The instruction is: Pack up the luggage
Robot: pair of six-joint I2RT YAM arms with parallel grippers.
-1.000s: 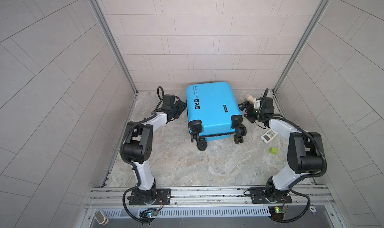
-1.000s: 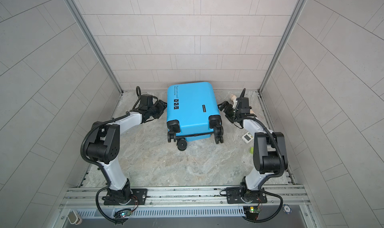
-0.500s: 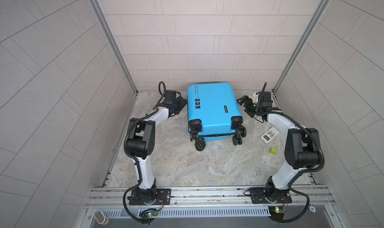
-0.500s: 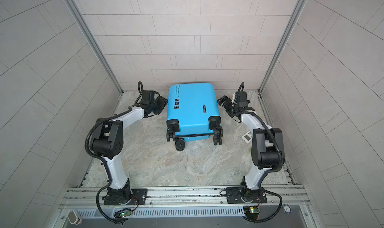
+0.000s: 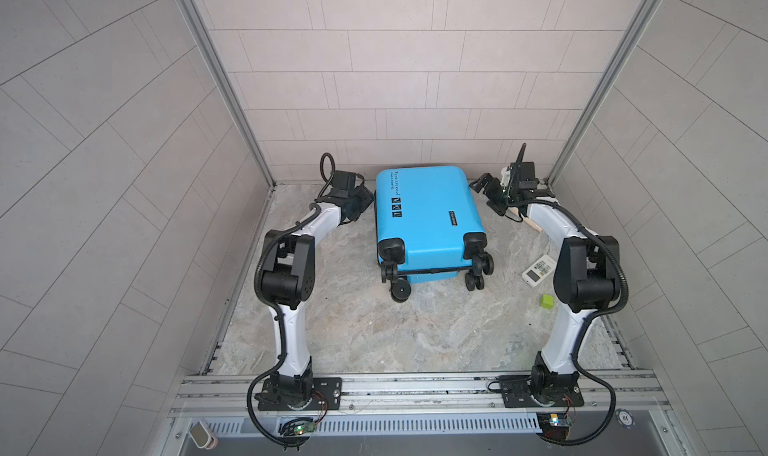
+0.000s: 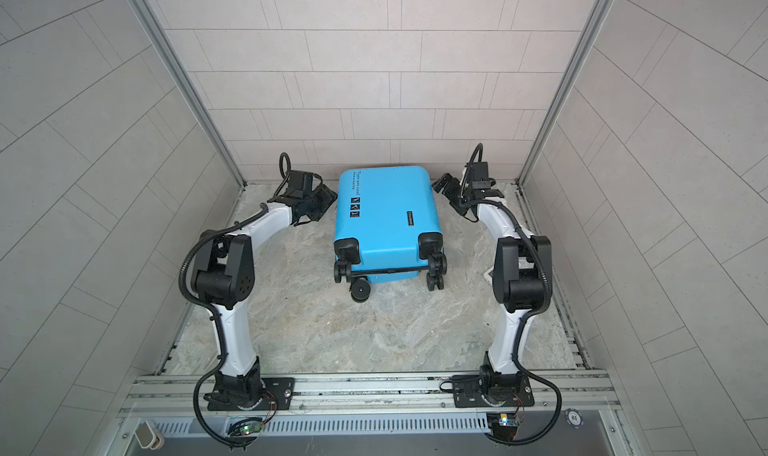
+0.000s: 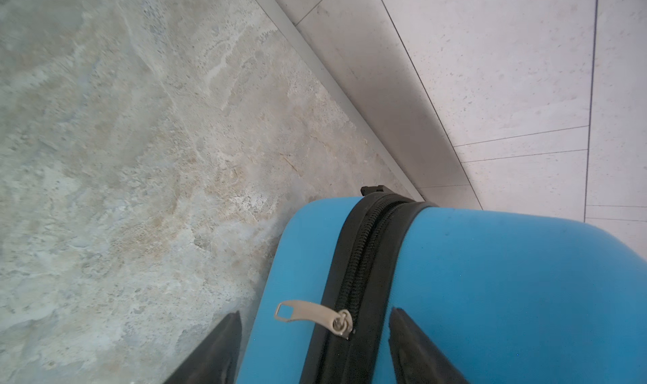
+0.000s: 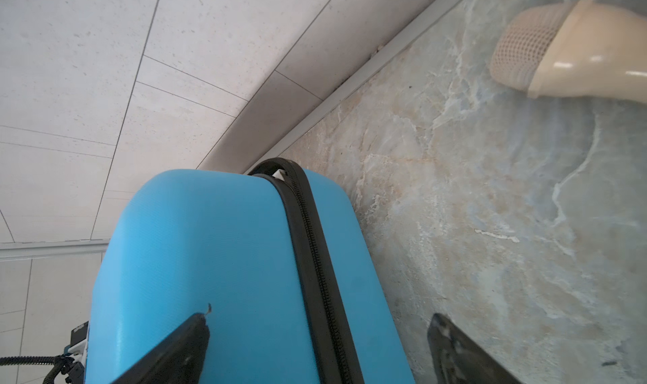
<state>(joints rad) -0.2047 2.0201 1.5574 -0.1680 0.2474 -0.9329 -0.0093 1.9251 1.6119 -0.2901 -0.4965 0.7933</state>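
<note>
I find the luggage [image 5: 428, 208] lying shut and face up, the back wall just beyond its top end. The left gripper [image 7: 315, 343] stands part open astride its side seam, the zipper pull [image 7: 311, 315] lying ungripped between the jaws. The right gripper [image 8: 318, 326] gapes wide over the opposite side's zipper [image 8: 315, 259], holding nothing. I judge the zipper step in hand: the left jaws must next close squarely on that pull. The contents are hidden, and a beige item [image 8: 567, 53] beside the luggage is cut off.

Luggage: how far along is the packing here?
Done: nothing visible; the luggage lies closed. In hand: left gripper open astride the zipper pull, right gripper open at the opposite side. Remaining: remote, green block and beige microphone lie outside.
</note>
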